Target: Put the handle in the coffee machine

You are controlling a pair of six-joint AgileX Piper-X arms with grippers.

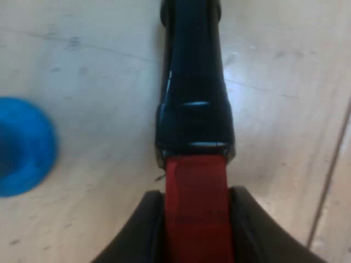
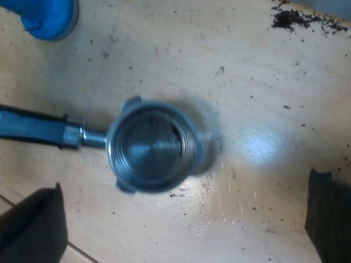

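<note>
clamps the left pincer shut on the red end of the handle, one finger on each flank. runs straight out from that pincer along its own line, glossy dark shaft first, then on toward the metal basket. lies low over the pale table, resting on it or just off it; cannot tell which. hangs the right pincer wide open above the holder, fingers well apart on either side, touching nothing. looks down into the basket: round, bare metal, empty, with lugs at the rim and a short steel neck joining the handle. points its grip end away from the right pincer, so far nearer the left, which holds it. sits near a blue tamper but apart from it, with loose grounds scattered over the table. calls, by the look of it, for carrying basket-first to the machine with the left arm, lugs kept level.
</note>
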